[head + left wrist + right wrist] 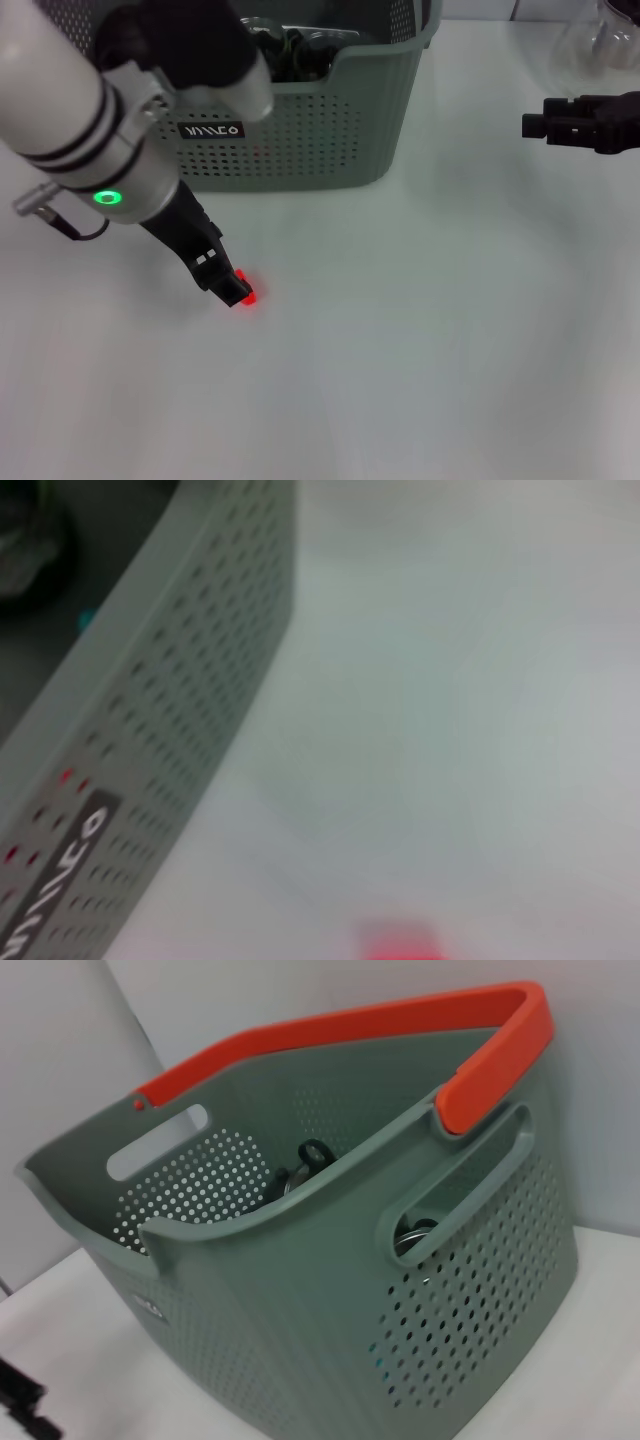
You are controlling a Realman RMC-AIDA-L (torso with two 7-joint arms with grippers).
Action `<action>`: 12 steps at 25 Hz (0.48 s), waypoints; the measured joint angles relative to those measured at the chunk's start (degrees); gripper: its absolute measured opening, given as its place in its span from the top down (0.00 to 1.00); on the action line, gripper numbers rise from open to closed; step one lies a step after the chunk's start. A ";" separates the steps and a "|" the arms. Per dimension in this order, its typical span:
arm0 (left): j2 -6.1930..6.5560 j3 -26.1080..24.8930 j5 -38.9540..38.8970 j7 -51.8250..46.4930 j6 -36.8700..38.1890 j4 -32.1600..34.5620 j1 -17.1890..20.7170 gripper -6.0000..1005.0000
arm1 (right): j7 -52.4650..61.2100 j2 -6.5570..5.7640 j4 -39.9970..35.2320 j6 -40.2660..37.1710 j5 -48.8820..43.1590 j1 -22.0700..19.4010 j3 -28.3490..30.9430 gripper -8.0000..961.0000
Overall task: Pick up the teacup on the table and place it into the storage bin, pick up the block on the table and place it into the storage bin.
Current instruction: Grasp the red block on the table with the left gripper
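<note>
So the whole thing sits on a plain white counter (420, 330). Biggest item is the grey-green perforated plastic storage bin (300, 130) at the far side, left of centre, with an orange handle (330, 1030) arched over its top. Dark glassy stuff lies inside it, could be the teacup, can't tell. The left gripper (232, 290) is down low on the near side of the bin, its black fingers (225, 282) open just above a small red block (248, 294) on the counter. The right gripper (535, 125) hangs parked well off to the right, and whether it's released or clenched I honestly can't tell. A clear glass vessel (600, 40) sits far right.
</note>
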 joint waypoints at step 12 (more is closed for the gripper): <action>-0.16 7.83 6.09 -4.11 -8.94 -16.04 -5.92 0.26 | -0.09 0.04 0.00 -0.10 -0.04 -0.03 -0.22 0.38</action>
